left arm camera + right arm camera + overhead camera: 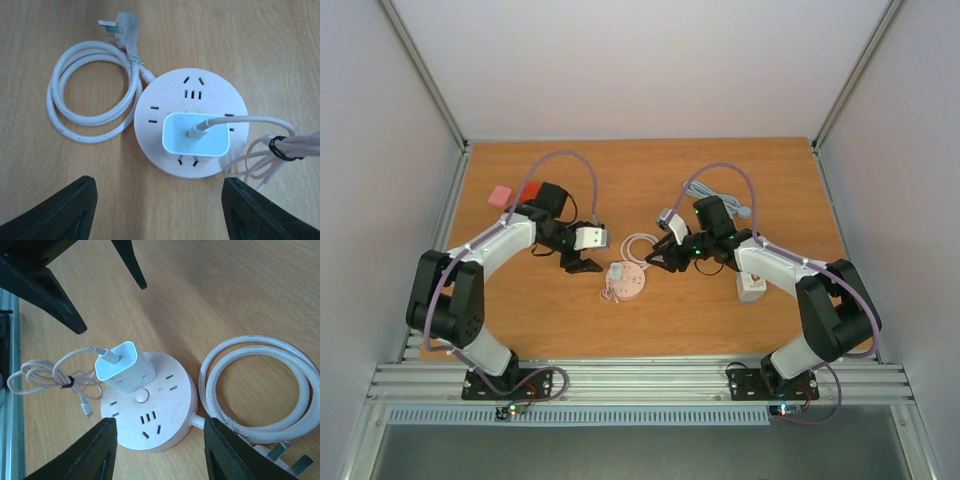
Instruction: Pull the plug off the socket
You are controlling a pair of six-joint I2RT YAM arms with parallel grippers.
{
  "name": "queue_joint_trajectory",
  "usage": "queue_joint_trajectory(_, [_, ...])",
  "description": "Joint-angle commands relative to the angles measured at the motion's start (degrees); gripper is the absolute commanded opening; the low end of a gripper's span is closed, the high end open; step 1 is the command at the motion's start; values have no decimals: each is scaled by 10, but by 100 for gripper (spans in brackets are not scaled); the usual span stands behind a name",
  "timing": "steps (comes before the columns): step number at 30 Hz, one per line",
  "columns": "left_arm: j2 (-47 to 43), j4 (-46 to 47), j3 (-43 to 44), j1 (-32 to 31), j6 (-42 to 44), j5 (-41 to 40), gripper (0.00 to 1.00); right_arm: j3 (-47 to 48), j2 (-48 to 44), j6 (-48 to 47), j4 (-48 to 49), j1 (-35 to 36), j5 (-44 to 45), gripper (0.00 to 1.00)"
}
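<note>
A round pink socket lies on the wooden table between my two grippers. A white plug sits in it, with a thin white cable leading off it. In the left wrist view the socket and plug lie just ahead of my open, empty left gripper. In the right wrist view the socket lies between the fingers of my open right gripper, with the plug just beyond. In the top view the left gripper is left of the socket and the right gripper is to its right.
The socket's thick white cord lies coiled beside it, ending in a three-pin plug. A bundled thin cable lies on the other side. A pink item, a red object and a white adapter lie further off.
</note>
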Motion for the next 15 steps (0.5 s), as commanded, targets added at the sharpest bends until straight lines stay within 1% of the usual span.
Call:
queue_joint_trajectory(1, [23, 29, -4, -24, 41, -2, 70, -2, 15, -24, -11, 10, 12, 47])
queue_joint_trajectory(7, [36, 33, -8, -48, 52, -7, 72, -5, 17, -35, -17, 19, 6, 42])
queue_joint_trajectory(11, [43, 36, -11, -61, 46, -2, 73, -13, 18, -49, -14, 29, 5, 41])
queue_joint_trajectory(15, [47, 64, -28, -76, 26, -5, 73, -24, 17, -55, -2, 38, 2, 40])
